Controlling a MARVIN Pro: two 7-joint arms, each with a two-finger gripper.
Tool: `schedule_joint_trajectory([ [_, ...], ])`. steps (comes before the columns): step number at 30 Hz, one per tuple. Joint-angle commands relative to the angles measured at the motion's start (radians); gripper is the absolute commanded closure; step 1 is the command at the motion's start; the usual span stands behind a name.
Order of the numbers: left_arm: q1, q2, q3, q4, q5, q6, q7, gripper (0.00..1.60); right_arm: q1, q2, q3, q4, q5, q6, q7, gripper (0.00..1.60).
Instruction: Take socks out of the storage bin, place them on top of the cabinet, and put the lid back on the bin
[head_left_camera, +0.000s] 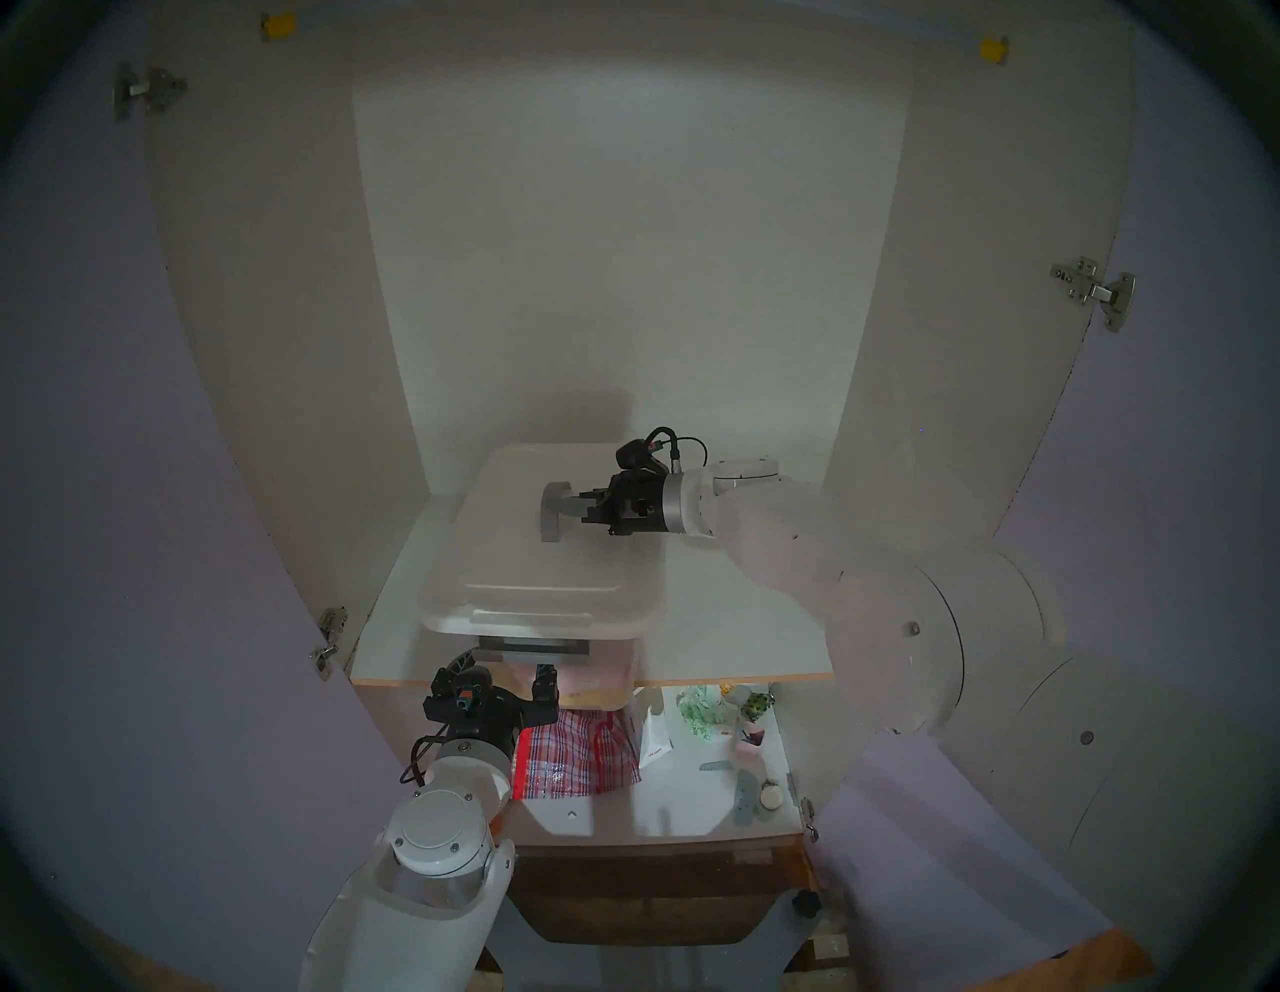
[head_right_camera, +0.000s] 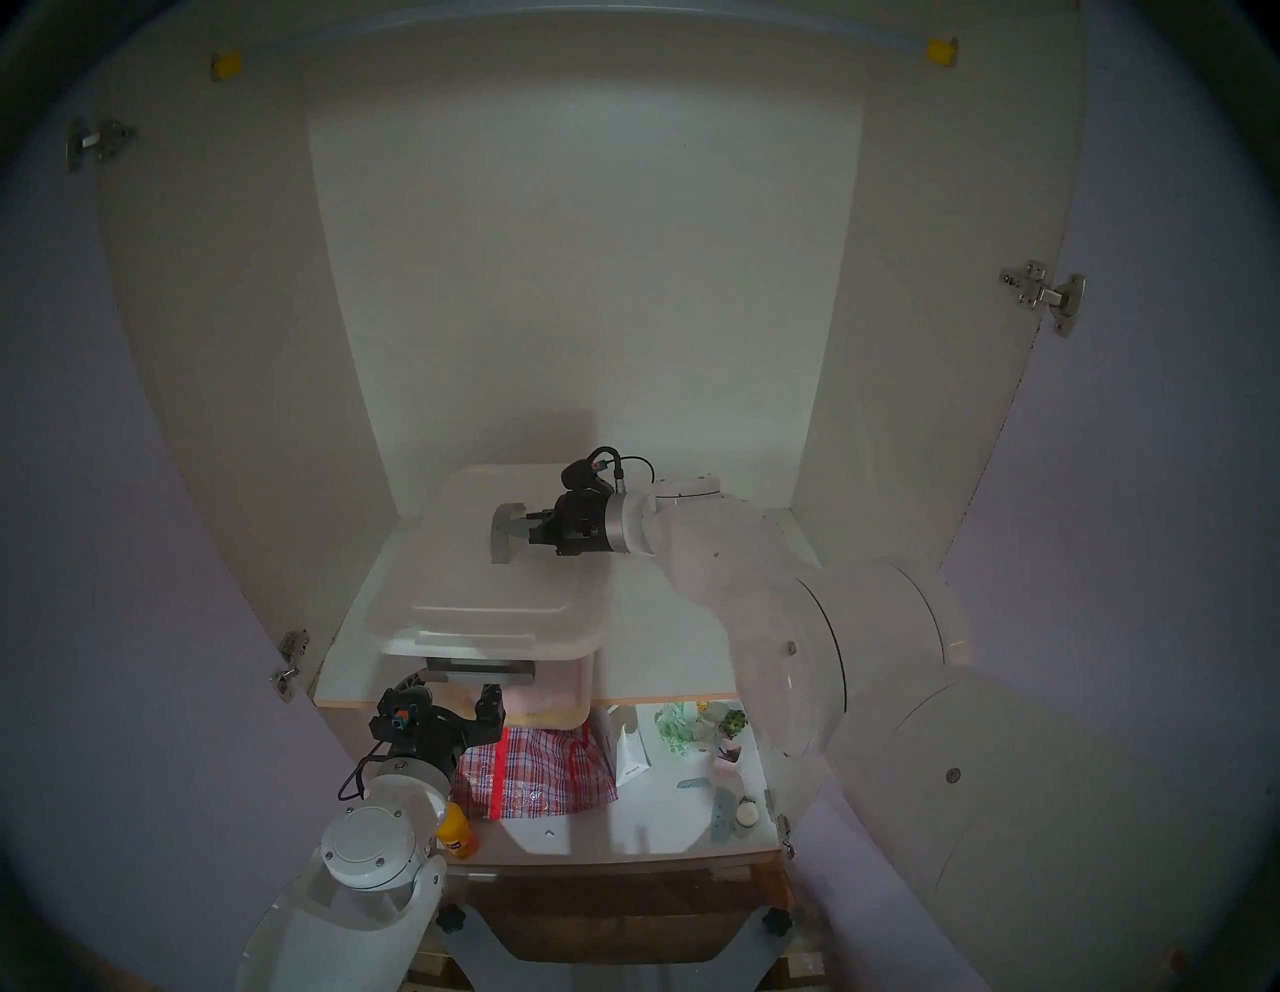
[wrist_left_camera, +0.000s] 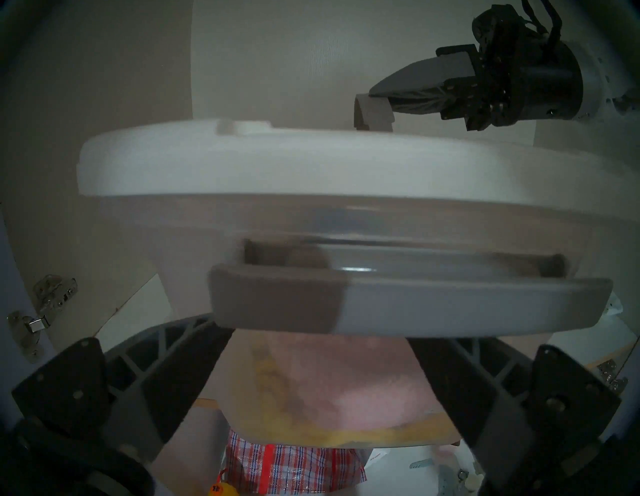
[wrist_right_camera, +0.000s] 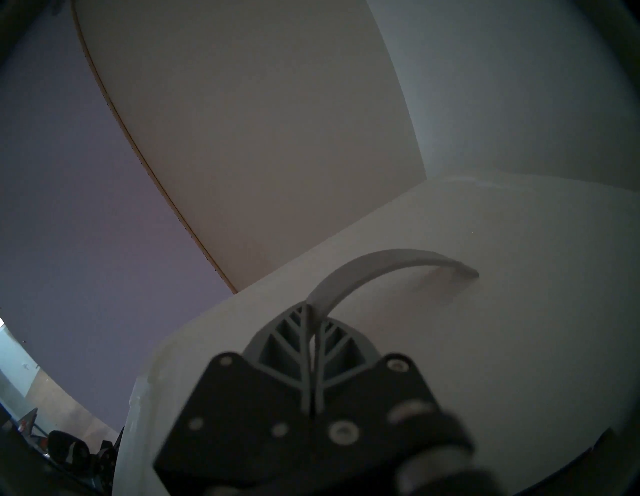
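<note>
Lid (head_left_camera: 547, 554) covers storage bin (head_left_camera: 609, 668); checked bag (head_left_camera: 582, 755) below.

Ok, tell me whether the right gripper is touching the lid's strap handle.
Touching. In the right wrist view the right gripper has its fingers pinched shut on the grey strap handle of the lid.

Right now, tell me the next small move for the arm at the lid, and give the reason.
Probably let go of the lid. The right gripper is shut on its grey strap handle, while the lid sits across the storage bin. The left gripper hangs open just under the bin's front handle, gripping nothing. No socks show on the shelf.
</note>
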Motion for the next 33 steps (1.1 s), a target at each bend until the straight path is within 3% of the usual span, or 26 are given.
schedule_joint_trajectory([
  [1, -0.018, 0.001, -0.002, -0.022, 0.002, -0.008, -0.002, 0.00, 0.031, -0.022, -0.005, -0.016, -0.005, -0.003, -0.001, 1.60],
  [19, -0.020, 0.001, 0.000, -0.017, 0.001, -0.008, 0.001, 0.00, 0.041, 0.026, -0.005, -0.010, -0.037, -0.003, 0.006, 1.60],
  [33, -0.021, 0.001, 0.001, -0.014, 0.000, -0.008, 0.005, 0.00, 0.041, -0.018, -0.015, -0.010, -0.062, -0.006, -0.003, 1.60],
])
